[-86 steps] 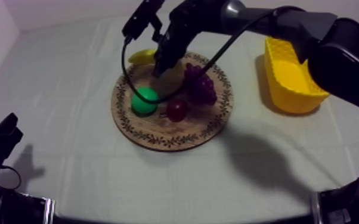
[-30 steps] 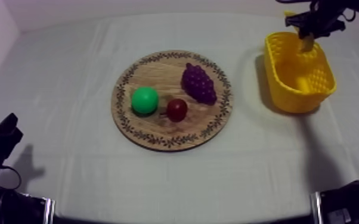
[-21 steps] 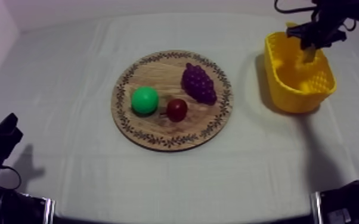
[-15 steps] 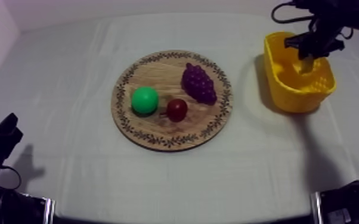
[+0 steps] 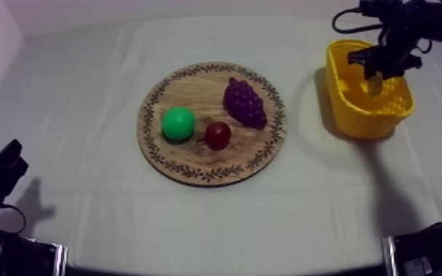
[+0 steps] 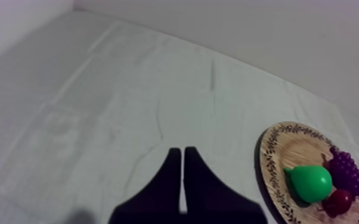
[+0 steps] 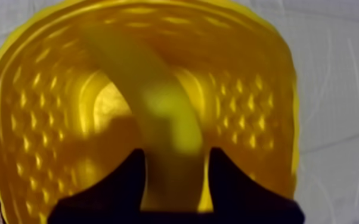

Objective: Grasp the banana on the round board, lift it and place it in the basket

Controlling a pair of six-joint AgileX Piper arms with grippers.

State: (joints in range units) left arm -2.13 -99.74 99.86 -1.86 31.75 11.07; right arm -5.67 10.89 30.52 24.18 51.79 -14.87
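"Left end effector (image 5: pixel 4 165) first: where does it sit, and how do its fingers stand?"

"Low at the near left edge of the table (image 5: pixel 84 220), which is under a grey-white cloth. Its two black fingers are pressed together into a narrow wedge with nothing between them."

"And beyond it?"

"In the middle of the table lies the round wooden board with a patterned rim (image 5: pixel 194 88). On it a green toy pear (image 5: pixel 178 123) and a small red fruit (image 5: pixel 218 134) sit just beside each other. The purple bunch of grapes (image 5: pixel 244 101) lies behind the red fruit, toward the board's far side."

"The banana?"

"Off the board. At the far right stands the yellow basket (image 5: pixel 356 110), and the right end effector (image 7: pixel 176 152) hangs over its open top, fingers opening round the yellow toy banana (image 7: pixel 158 101). The banana points down into the basket, between its perforated walls — whether its far end touches the bottom I cannot tell."
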